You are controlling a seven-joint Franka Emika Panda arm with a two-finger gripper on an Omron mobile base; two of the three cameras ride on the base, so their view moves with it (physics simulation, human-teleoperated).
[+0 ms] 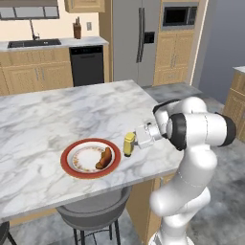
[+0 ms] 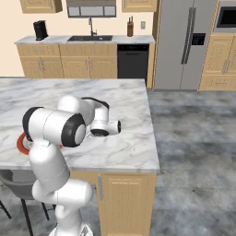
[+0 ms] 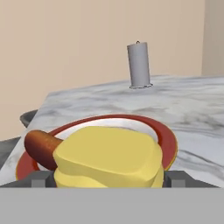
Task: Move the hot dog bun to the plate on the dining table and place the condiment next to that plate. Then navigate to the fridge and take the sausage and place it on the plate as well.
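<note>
The hand (image 1: 134,142) is spread wide around the upright yellow condiment bottle (image 1: 128,144); just beyond it, the red-rimmed plate (image 1: 72,153) carries the bun (image 1: 104,158) on the marble surface (image 1: 43,115).

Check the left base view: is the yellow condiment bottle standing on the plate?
No, the condiment bottle stands on the marble beside the plate, just off its red rim.

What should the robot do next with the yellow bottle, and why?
Probably pull the gripper straight back from the yellow bottle. The bottle already stands upright on the marble table just beside the red-rimmed plate, where the bun lies, and the jaws look spread wide around it. Backing off slowly should keep it from tipping, then the fridge comes next.
</note>
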